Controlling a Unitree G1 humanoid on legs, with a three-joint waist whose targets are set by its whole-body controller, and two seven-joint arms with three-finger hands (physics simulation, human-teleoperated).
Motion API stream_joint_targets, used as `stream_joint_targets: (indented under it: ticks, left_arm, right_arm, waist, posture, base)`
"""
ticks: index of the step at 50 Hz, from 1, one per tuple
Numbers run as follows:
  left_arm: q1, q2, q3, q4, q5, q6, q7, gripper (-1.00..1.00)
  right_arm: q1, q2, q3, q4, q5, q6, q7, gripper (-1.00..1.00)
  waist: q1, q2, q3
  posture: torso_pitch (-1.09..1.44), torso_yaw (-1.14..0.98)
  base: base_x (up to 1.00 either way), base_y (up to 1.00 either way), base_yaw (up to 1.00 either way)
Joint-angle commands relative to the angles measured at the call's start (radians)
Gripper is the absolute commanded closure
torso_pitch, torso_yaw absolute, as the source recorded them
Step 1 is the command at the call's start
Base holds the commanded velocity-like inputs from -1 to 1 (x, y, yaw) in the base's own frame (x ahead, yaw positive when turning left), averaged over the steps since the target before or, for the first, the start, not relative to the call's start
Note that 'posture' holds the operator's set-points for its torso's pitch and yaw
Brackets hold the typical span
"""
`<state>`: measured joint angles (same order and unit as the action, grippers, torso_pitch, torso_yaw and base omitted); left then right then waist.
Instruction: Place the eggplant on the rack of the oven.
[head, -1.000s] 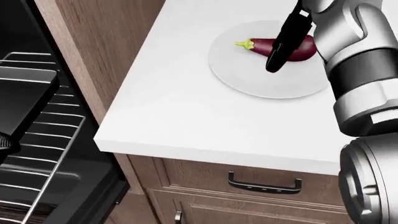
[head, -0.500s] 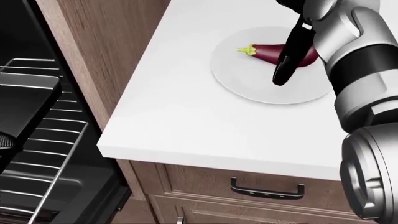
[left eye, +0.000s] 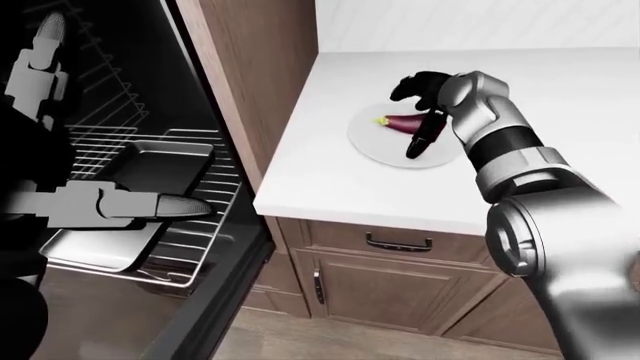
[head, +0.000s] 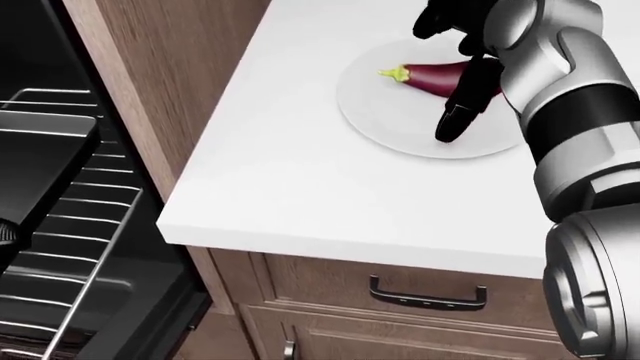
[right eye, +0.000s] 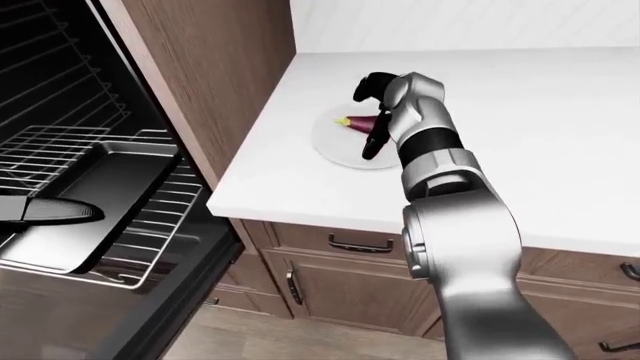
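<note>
A white counter fills the middle and right of the head view, its near edge running across the lower half. Under it sit wood-grain cabinets, with a drawer bearing a dark handle at the bottom centre. A tall wooden panel rises at the counter's left end in the left-eye view, and beyond it the open oven takes up the left of the frame, dark inside. A white tiled wall closes the top of the right-eye view, and a strip of pale wooden floor shows at the bottom of the left-eye view.

A wire oven rack is drawn out in the lower left of the right-eye view, and a dark grey baking tray lies on it.

On the counter, in the upper right of the head view, a round white plate holds the eggplant, lying on its side with its green stem pointing to the frame's left.

The right hand is over the eggplant's right half; its fingers are spread rather than closed, one dark finger reaching down across the plate and others curled above the fruit. Whether any finger touches the eggplant cannot be told.

The left hand hangs at the lower left of the left-eye view before the oven rack, fingers stretched out straight and holding nothing
</note>
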<state>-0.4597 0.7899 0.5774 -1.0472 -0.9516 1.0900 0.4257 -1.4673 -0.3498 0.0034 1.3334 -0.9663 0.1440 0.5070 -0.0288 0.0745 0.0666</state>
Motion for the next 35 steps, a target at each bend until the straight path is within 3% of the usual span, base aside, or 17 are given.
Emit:
stream_joint_targets:
  ticks: [1,11,12,20,35]
  left_arm:
    - [-0.019,0.017,0.020,0.000,0.014,-0.022,0.005,-1.00]
    - [-0.018,0.021,0.025,0.000,0.011,-0.022,0.004,-1.00]
    - [-0.016,0.023,0.027,0.000,0.010,-0.022,0.003,-1.00]
    - [-0.017,0.029,0.037,0.001,-0.004,-0.020,0.008,-1.00]
    - [-0.021,0.034,0.039,0.006,-0.006,-0.020,0.010,-1.00]
  right_arm:
    - [-0.044,-0.009,-0.003,-0.041,-0.001,-0.011,-0.015,-0.54]
    - [-0.034,-0.007,-0.003,-0.043,-0.003,-0.014,-0.010,-0.44]
    - [-0.033,-0.006,-0.003,-0.043,-0.002,-0.013,-0.008,-0.36]
    - [-0.037,-0.006,-0.002,-0.043,-0.005,-0.016,-0.007,-0.36]
    - [-0.035,-0.005,0.003,-0.045,-0.016,-0.028,0.003,0.18]
  waist:
    - [0.000,0.000,-0.027]
    - [0.001,-0.001,-0.028]
    - [0.000,-0.001,-0.028]
    - [0.000,-0.001,-0.029]
    - [0.000,-0.002,-0.030]
  posture:
    - [0.00,0.00]
    - [0.00,0.00]
    - [0.00,0.00]
    - [0.00,0.00]
    - [0.00,0.00]
  base:
    - [0.00,0.00,0.00]
    - [0.00,0.00,0.00]
    - [0.00,0.00,0.00]
    - [0.00,0.00,0.00]
    - [0.00,0.00,0.00]
